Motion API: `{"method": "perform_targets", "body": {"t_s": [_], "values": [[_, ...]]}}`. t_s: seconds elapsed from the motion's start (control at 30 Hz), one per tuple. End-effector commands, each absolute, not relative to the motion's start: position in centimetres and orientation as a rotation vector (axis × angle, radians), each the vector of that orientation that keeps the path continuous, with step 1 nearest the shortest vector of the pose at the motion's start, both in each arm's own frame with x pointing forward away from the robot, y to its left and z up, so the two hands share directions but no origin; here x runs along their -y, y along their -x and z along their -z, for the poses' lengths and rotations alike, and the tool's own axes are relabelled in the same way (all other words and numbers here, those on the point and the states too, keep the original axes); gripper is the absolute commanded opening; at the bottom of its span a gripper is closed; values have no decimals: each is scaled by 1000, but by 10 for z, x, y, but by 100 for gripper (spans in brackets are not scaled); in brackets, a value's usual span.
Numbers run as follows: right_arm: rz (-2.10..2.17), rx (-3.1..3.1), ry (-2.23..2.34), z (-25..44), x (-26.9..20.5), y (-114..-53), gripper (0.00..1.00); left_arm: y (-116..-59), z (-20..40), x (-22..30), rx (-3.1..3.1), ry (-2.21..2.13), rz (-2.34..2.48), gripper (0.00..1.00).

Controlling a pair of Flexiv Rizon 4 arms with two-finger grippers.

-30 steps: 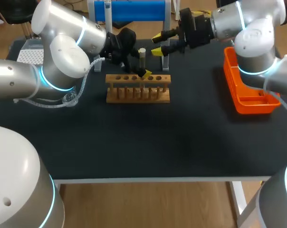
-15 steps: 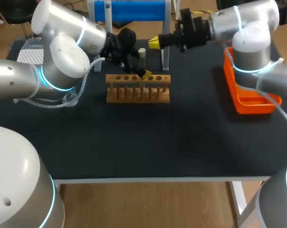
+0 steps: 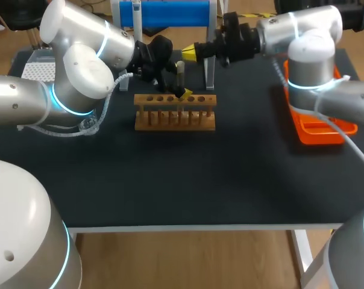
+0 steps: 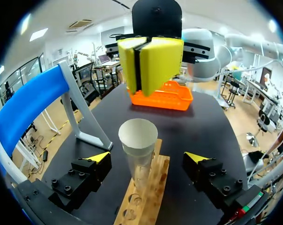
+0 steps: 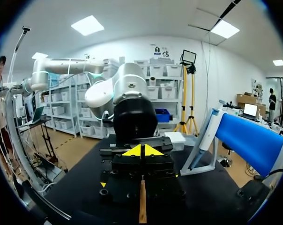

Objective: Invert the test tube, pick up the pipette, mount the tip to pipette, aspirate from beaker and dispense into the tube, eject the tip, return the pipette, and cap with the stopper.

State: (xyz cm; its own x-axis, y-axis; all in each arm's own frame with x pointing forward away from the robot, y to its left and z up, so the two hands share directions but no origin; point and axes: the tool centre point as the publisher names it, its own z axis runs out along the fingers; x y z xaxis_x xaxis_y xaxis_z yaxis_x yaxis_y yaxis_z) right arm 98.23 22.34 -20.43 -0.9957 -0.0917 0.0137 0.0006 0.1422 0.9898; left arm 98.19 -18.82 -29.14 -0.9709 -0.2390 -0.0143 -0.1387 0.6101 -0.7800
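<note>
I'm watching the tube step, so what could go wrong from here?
The right claw is shut close to the top of the tube; coming closer, it could knock the tube or tip the rack. The left claw stands open around the tube, so nothing holds it if bumped.

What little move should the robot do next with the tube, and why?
Probably close the left end effector gently on the test tube: it stands upright in the wooden rack, between those open fingers, not yet gripped. The right end effector hangs shut close by.
</note>
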Motion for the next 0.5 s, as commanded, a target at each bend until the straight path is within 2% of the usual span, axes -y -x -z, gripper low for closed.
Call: {"method": "perform_targets", "body": {"t_s": [0.03,0.5], "values": [[2011,2285,-118,209,-226,-990,0,-982,291,188,-2717,319,1297,100],[2002,2239,-120,214,-234,-988,0,-982,291,188,-2717,319,1297,100]]}}
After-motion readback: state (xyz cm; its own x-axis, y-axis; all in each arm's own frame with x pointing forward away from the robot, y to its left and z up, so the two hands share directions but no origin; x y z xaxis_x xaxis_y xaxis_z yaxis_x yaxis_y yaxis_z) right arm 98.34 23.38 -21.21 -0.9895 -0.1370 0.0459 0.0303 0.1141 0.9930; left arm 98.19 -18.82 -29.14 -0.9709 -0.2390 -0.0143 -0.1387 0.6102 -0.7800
